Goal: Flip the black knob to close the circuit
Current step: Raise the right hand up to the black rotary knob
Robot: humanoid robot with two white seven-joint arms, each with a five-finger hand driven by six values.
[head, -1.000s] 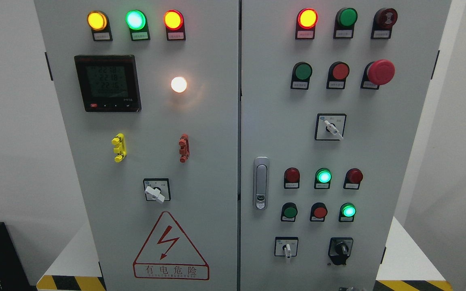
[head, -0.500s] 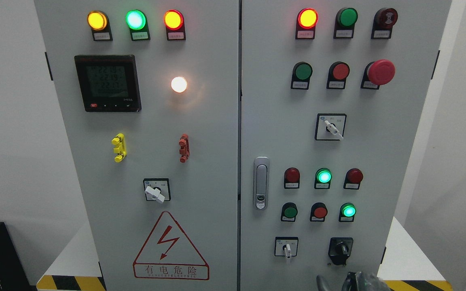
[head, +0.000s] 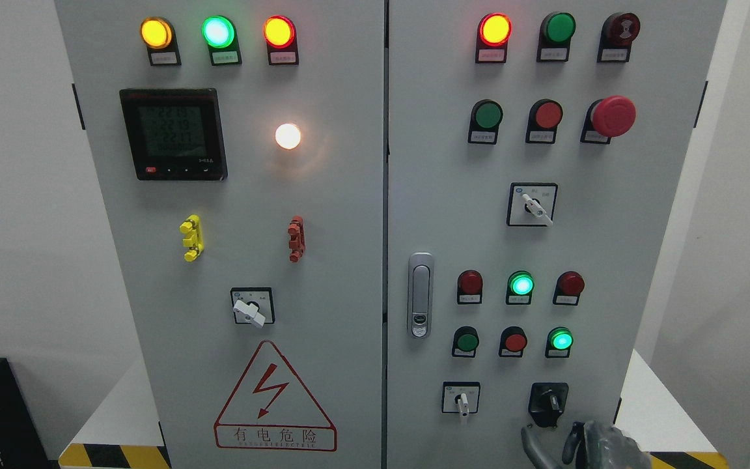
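Right hand shows at the bottom edge, fingers loosely spread and holding nothing, one gray fingertip reaching up toward the black knob. That knob sits just above the hand on the gray cabinet, apart from it. A white-handled switch lies up and to the hand's left.

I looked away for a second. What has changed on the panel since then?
The right hand has risen into view at the bottom edge, its fingers now just below the black knob, not touching it. The knob, the lamps and the other switches look unchanged.
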